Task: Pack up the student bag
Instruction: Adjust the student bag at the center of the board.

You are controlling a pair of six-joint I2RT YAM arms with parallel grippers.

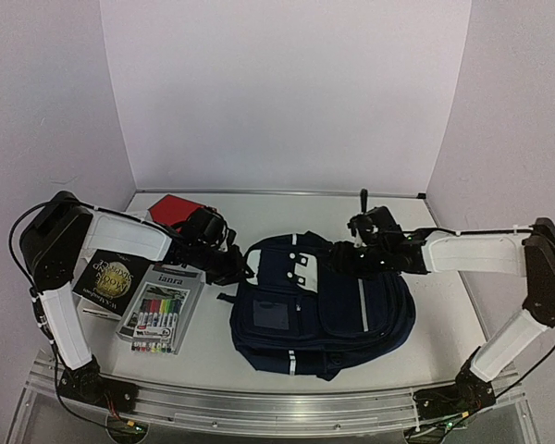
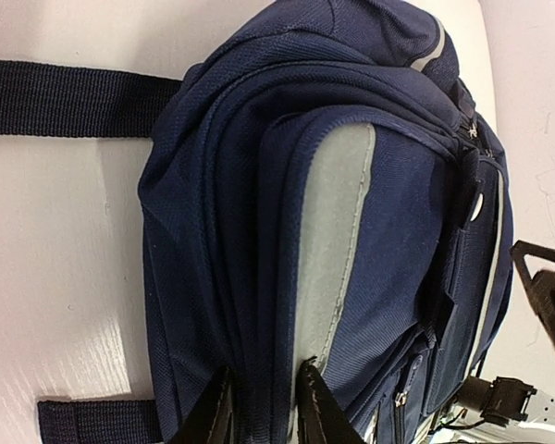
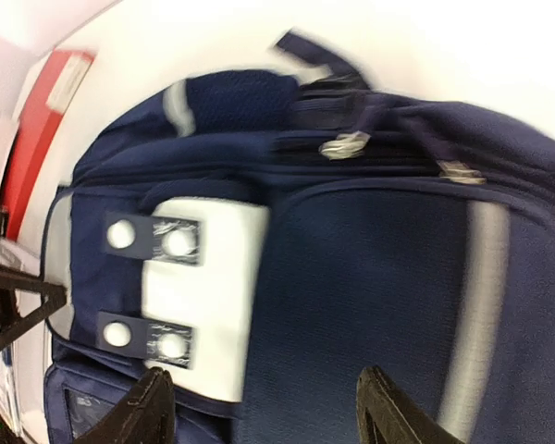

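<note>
Navy student bag (image 1: 324,314): left gripper (image 2: 266,375) pinching its side fold; right gripper (image 3: 264,379) spread wide

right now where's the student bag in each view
top external: student bag lies in the centre of the picture, on the table.
left wrist: student bag fills the middle and right.
right wrist: student bag fills most of the picture, slightly blurred.
shared landmark: grey stripes on the bag, seen in all three.
</note>
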